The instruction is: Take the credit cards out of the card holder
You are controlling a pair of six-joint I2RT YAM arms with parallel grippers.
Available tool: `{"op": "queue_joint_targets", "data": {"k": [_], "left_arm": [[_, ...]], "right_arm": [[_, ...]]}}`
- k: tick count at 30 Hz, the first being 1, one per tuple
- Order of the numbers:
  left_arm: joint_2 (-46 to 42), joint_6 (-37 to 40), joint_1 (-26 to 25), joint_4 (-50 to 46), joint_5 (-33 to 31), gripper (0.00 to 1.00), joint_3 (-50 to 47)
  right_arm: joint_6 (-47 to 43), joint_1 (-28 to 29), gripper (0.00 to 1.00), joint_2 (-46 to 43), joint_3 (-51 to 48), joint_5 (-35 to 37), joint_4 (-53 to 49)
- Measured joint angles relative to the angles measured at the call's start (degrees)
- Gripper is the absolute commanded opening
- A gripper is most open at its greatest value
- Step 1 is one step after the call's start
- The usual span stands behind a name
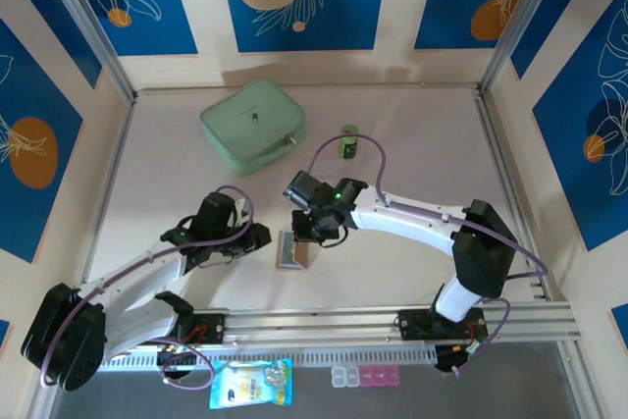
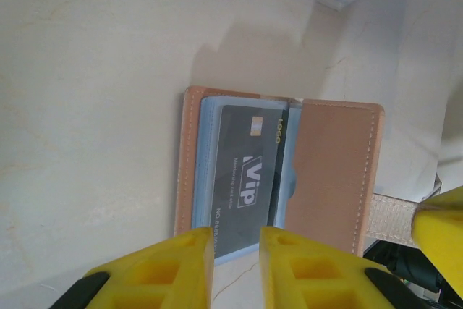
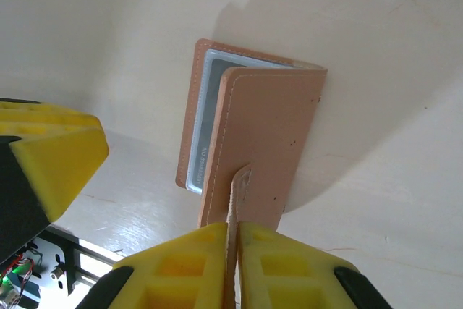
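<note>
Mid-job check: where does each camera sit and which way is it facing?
Top external: above, behind the bases, looking down on the table; both arms show.
Left wrist: on the left gripper, facing the open card holder and a dark card; own fingers below.
Right wrist: on the right gripper, facing the holder's outer flap; own fingers pinch its tab.
Shared: all see the card holder.

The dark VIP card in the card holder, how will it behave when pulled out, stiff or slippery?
The VIP card lies flat with straight edges, so it is probably stiff and light. Its smooth face may slip in a grip. It sits in a clear sleeve of the card holder, so it may drag; the right gripper pinching the tab should steady that.
</note>
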Motion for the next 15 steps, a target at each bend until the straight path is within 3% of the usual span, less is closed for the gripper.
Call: {"op": "queue_joint_targets", "data": {"k": [8, 15], "left_arm": [[4.1, 0.2, 0.0, 0.5, 1.9, 0.17, -0.3], [11.0, 0.5, -1.9, 3.1, 3.7, 0.13, -0.2]], "right_arm": [[-0.2, -0.2, 0.12, -0.6, -0.2, 0.5, -1.1], [-0.3, -2.9, 0.12, -5.6, -6.3, 1.7, -2.8]]}}
